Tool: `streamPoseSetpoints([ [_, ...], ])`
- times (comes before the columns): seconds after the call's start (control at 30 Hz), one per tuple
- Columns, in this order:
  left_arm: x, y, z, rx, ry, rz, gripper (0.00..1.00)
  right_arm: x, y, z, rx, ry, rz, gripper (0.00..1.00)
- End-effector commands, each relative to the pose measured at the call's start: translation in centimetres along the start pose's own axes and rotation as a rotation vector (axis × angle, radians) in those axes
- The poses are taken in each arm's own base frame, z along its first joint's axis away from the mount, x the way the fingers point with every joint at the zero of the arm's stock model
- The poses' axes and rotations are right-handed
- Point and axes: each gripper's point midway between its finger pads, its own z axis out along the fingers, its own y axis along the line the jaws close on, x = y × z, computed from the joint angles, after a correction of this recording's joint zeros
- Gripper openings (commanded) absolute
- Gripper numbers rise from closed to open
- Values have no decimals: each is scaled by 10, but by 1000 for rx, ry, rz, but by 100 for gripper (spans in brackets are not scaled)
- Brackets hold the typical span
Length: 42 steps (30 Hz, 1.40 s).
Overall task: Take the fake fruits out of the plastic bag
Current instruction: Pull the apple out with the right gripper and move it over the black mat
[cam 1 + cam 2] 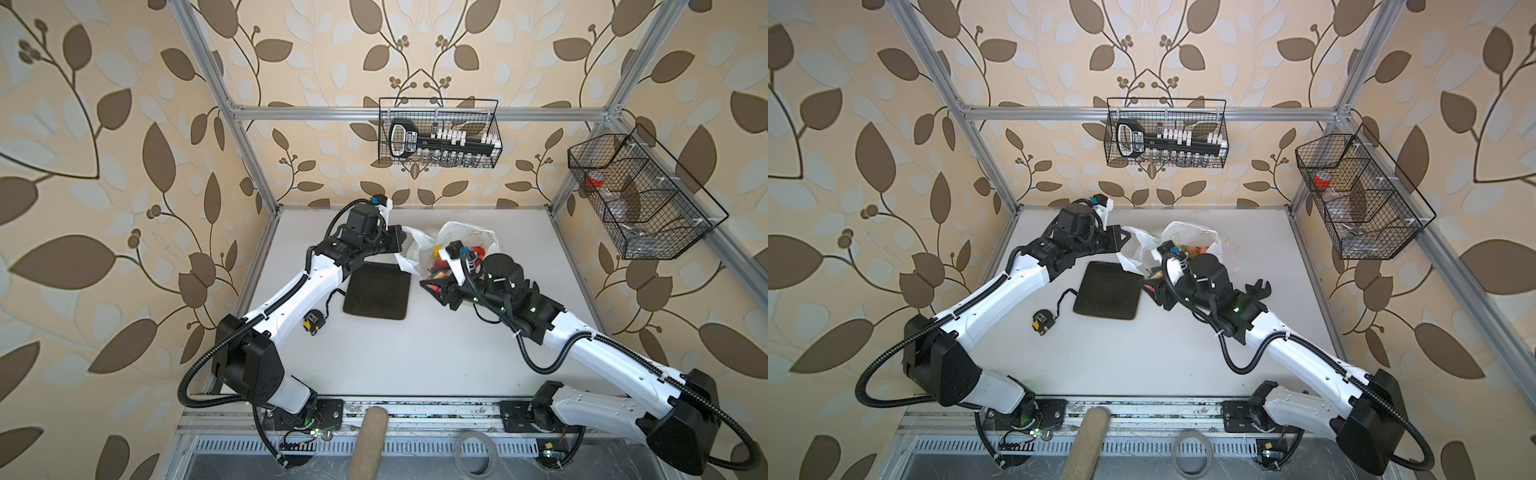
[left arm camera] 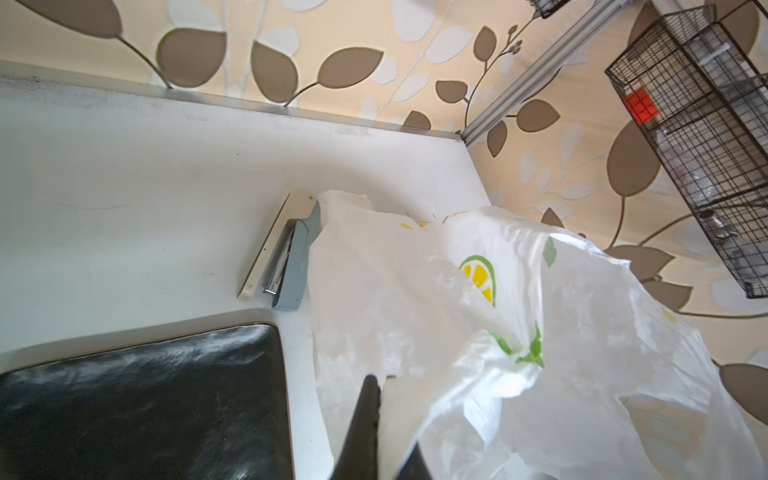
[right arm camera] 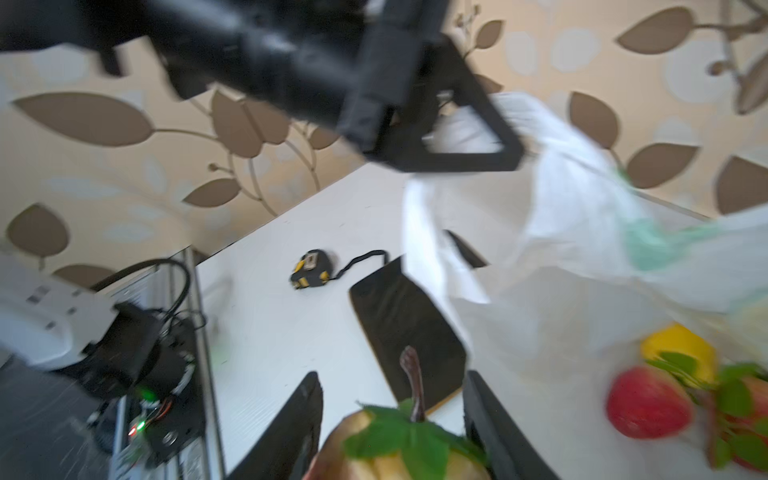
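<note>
Extracting pear [image 3: 399, 453]: right tool [image 3: 392, 376] clamped on it, left tool [image 2: 380, 380] pinched shut on plastic bag [image 2: 457, 311] rim, desk [image 1: 415, 353] 12 o'clock. Best: hold mouth taut, swing pear 9 o'clock onto plate [image 1: 377, 291].

Dark square plate [image 1: 377, 291], tape measure [image 1: 312, 322] near it, grey-white stapler [image 2: 291, 266], hanging wire basket [image 1: 385, 129].

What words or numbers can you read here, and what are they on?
No text is readable.
The black tool holder: white lettering, too small.
The tape measure: label blurred.
The plastic bag: lemon pictures only, no words.
</note>
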Motion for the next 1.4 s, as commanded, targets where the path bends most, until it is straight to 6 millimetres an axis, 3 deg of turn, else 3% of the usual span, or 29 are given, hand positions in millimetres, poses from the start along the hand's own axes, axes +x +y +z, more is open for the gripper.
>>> streamPoseSetpoints([
  [0.0, -23, -15, -9, 65, -44, 48, 0, 22, 32, 20, -78, 42, -93, 25],
  [0.07, -25, -14, -10, 65, -44, 50, 0, 34, 43, 36, -84, 69, -99, 25],
  [0.17, -25, -12, -12, 62, -43, 53, 0, 50, 40, 65, -27, 94, -81, 24],
  [0.37, -22, -14, -15, 70, -32, 52, 0, 72, -2, 121, 201, 126, -12, 24],
  [0.67, -19, -13, -19, 67, -32, 49, 0, 102, -50, 175, 310, 170, 84, 24],
  [0.87, -17, -13, -20, 68, -30, 41, 0, 133, -71, 193, 344, 245, 93, 26],
  [1.03, -16, -12, -21, 68, -33, 39, 0, 151, -71, 198, 329, 284, 92, 29],
  [1.37, -16, -12, -21, 69, -35, 38, 0, 168, -72, 197, 326, 322, 91, 53],
])
